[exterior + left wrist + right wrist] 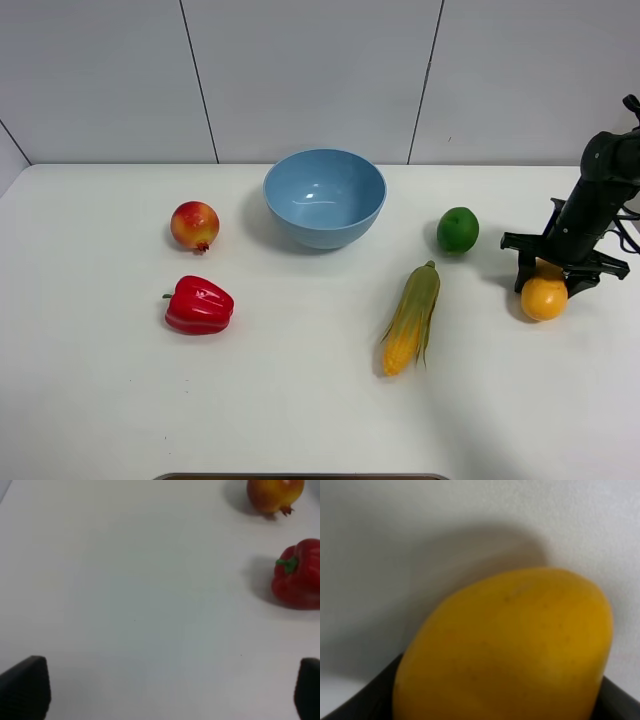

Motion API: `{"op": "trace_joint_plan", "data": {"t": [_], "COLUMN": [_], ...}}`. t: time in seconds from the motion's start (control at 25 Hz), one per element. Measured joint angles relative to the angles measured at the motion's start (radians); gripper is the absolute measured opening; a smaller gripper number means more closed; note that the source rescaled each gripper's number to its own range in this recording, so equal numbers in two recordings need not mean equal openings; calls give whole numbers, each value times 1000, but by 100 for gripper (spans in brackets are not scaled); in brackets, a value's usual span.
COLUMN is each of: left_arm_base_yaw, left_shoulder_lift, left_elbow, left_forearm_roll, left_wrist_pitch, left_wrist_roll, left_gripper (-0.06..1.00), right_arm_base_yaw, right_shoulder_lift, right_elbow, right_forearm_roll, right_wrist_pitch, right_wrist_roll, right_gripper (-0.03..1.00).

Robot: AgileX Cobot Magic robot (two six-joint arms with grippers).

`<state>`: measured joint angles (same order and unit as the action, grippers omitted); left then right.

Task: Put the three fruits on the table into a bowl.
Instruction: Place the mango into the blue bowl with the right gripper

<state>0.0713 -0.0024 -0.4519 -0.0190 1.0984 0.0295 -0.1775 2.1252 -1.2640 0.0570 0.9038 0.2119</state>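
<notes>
White table, right fingers clamping half-hidden mango, left fingers wide, cropped.

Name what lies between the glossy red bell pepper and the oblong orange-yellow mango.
A yellow corn cob with green husk lies there; the exterior high view shows it.

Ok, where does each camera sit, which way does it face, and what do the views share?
Exterior high: mounted high, looking down on table and bowl; right gripper shows, shut on mango.
Left wrist: behind left gripper, open, tips showing; faces table, pomegranate, pepper.
Right wrist: behind right gripper, close on mango; dark fingers show.
Shared: pomegranate, pepper with left wrist; mango with right.
</notes>
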Motion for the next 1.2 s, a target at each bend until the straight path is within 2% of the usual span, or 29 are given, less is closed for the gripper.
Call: {"op": "trace_joint_plan", "data": {"t": [0.24,0.56,0.64,0.8,1.0,1.2], "left_arm_base_yaw": [0,0,0,0,0,0], "left_shoulder_lift": [0,0,0,0,0,0], "left_elbow": [0,0,0,0,0,0], "left_forearm_roll": [0,0,0,0,0,0], "left_wrist_pitch": [0,0,0,0,0,0], "left_wrist_roll": [0,0,0,0,0,0], "left_gripper": [100,100,100,100,100,100], "right_arm_base_yaw": [0,0,0,13,102,244], "right_shoulder_lift": [-55,-287,-345,-427,-435,-393], "right_elbow": [2,3,3,3,-22,-170], "right_forearm_roll": [-10,-17,12,136,274,297], "right_wrist_pitch": [13,27,23,-9,-24,-46], "right_wrist_roll": [0,-11,-38,-138,-239,-247], "right_gripper": [0,0,0,0,0,0]}}
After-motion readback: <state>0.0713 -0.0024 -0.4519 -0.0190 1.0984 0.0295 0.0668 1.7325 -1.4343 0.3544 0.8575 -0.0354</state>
